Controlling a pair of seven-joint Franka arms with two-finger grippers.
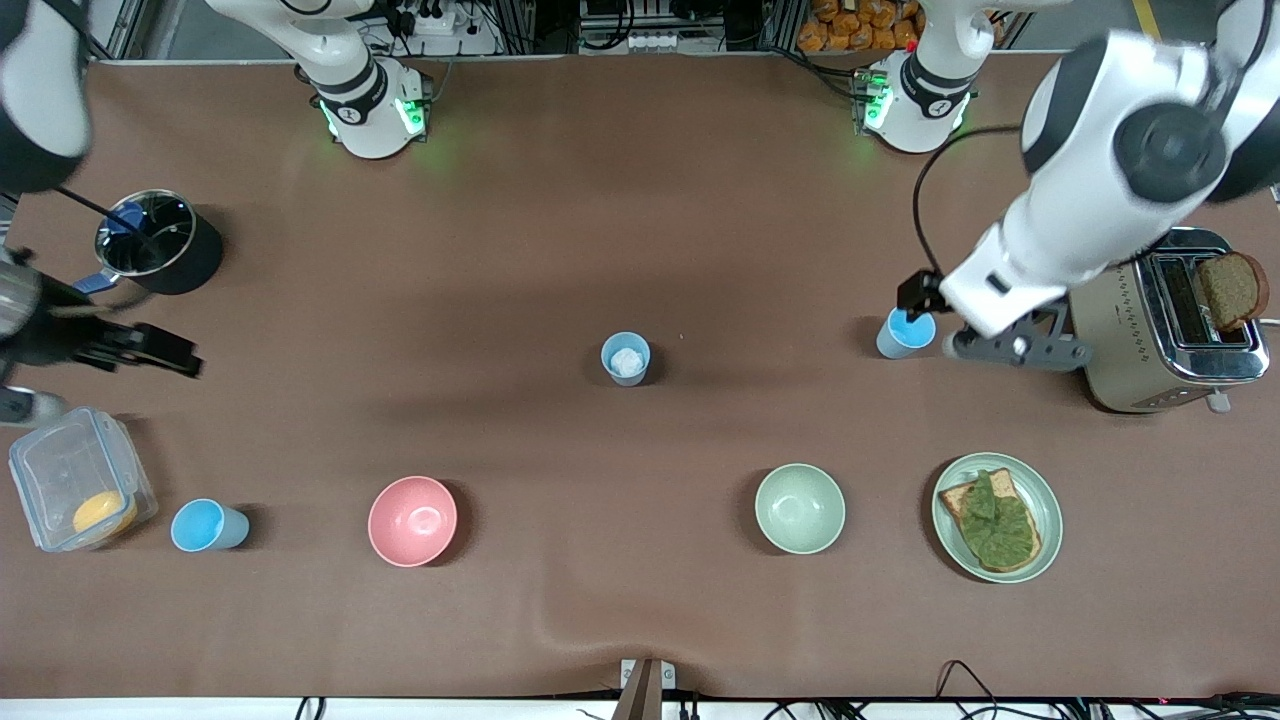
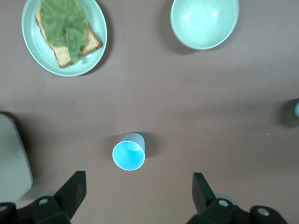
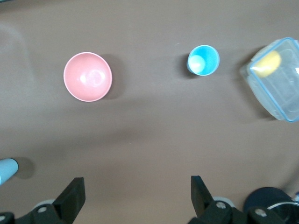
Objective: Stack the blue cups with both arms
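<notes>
Three small light-blue plastic cups stand upright on the brown table, mouths up, long axes vertical: one at mid-frame (image 1: 626,358) with something white inside, one in the right-centre of the front view (image 1: 904,334), and one at lower left (image 1: 207,526) beside a clear lidded plastic box (image 1: 80,491) holding something yellow. The left gripper (image 1: 985,340) hovers well above the right-centre cup; its wrist view shows that cup (image 2: 129,151) between and just ahead of the wide-apart fingers (image 2: 70,193). The right gripper (image 1: 150,350), at the left edge, hangs over the table with fingers spread; the lower-left cup (image 3: 203,60) lies well apart from it. One pink bowl (image 1: 412,520) and one pale green bowl (image 1: 799,508) sit low in the frame.
</notes>
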